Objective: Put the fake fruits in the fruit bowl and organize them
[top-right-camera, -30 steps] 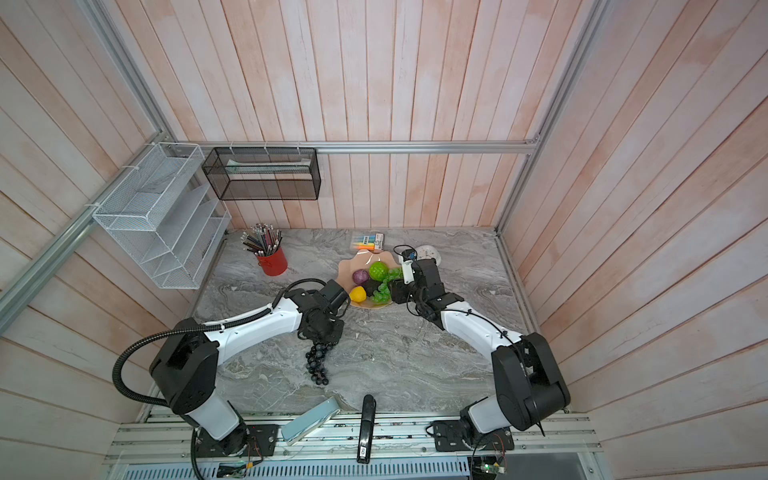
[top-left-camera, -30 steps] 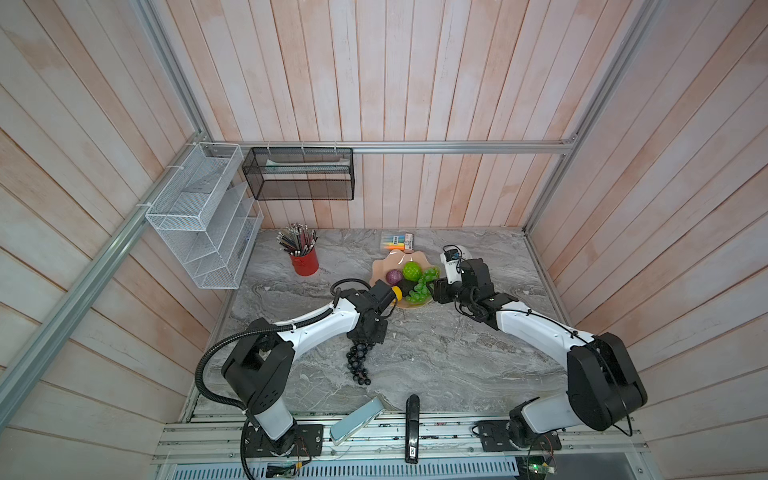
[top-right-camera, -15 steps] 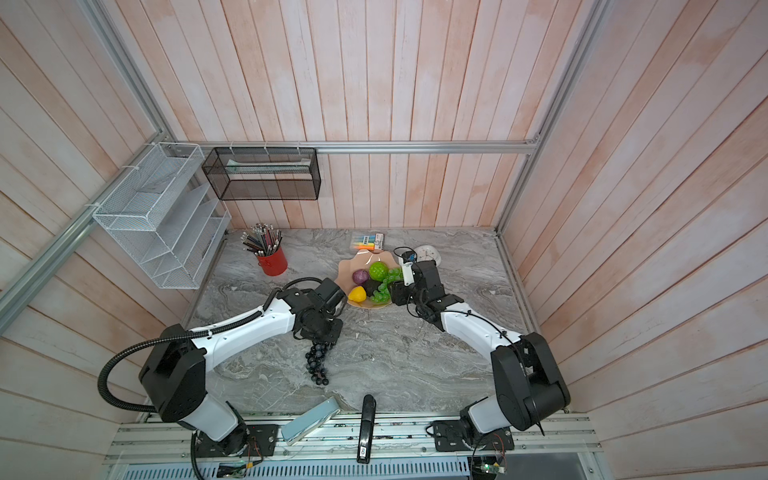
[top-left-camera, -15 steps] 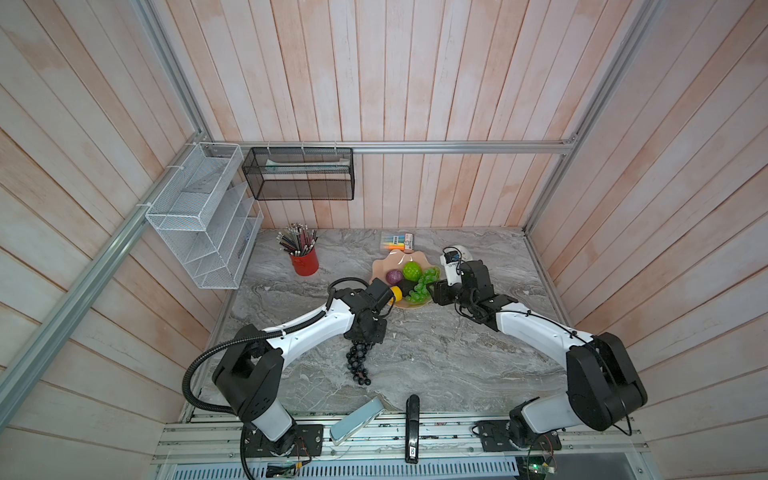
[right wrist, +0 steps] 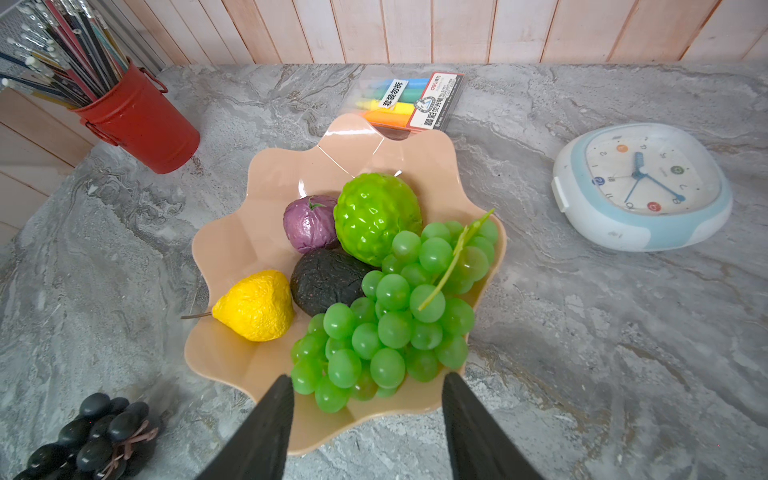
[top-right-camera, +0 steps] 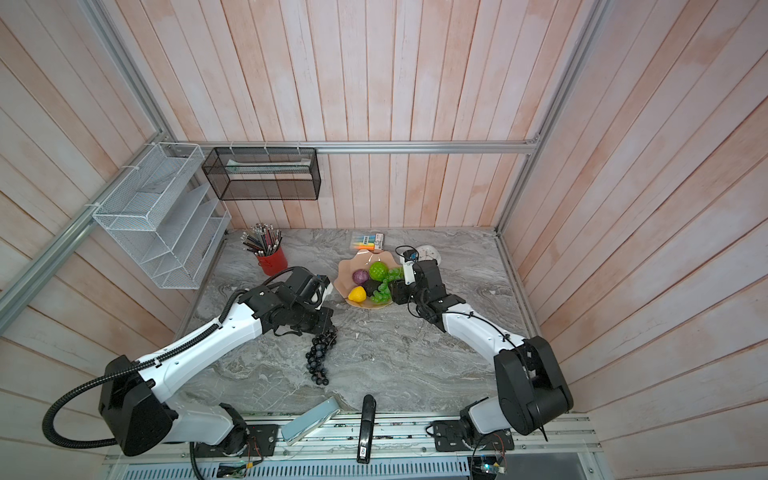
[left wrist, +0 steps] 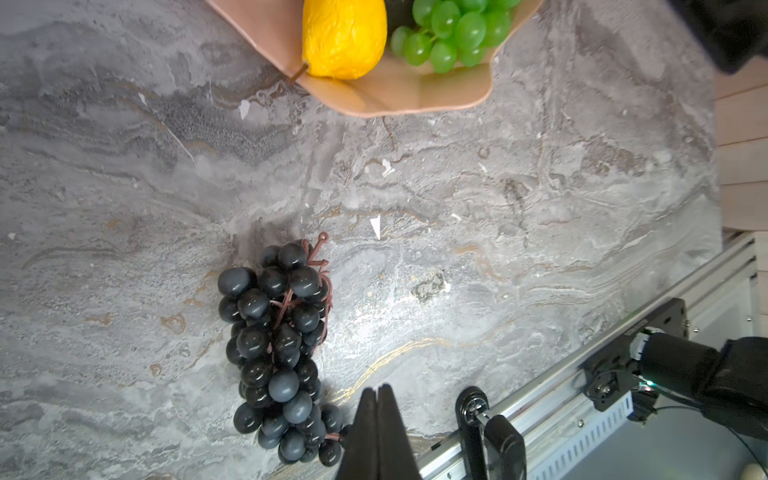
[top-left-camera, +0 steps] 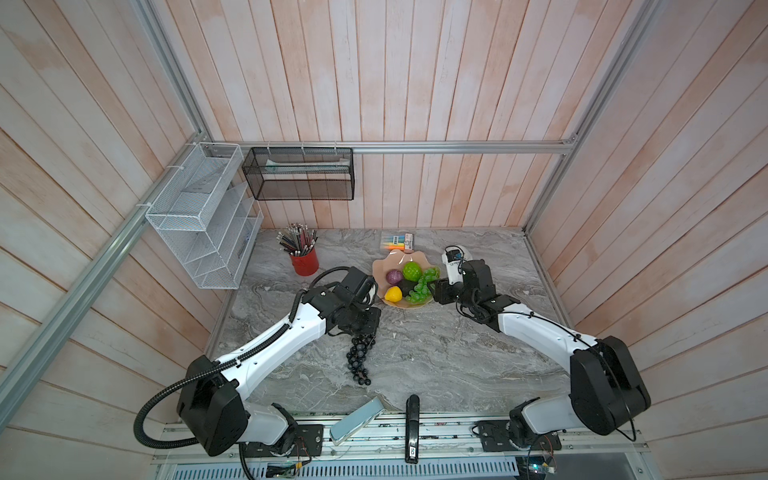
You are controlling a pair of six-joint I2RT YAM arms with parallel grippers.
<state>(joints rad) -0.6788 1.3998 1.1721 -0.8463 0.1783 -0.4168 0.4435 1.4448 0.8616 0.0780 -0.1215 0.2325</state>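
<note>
We have five fruits point(right wrist: 376, 218) in the bowl point(right wrist: 232, 237); black grapes point(left wrist: 278, 345) lie on the counter point(left wrist: 519, 199), left jaws shut nearby, right jaws apart.

One second on, your left arm point(top-left-camera: 286, 336) has folded outward. Its black elbow joint point(top-left-camera: 210, 409) sits lower and farther left in both top views, down by the near edge of the counter point(top-left-camera: 436, 357), and the ribbed black hose point(top-left-camera: 143, 415) looping off it has swung out with it. The wrist has risen higher above the counter — and the left end effector point(left wrist: 377, 391) has ended up just beside the black grape bunch point(left wrist: 276, 345).
</note>
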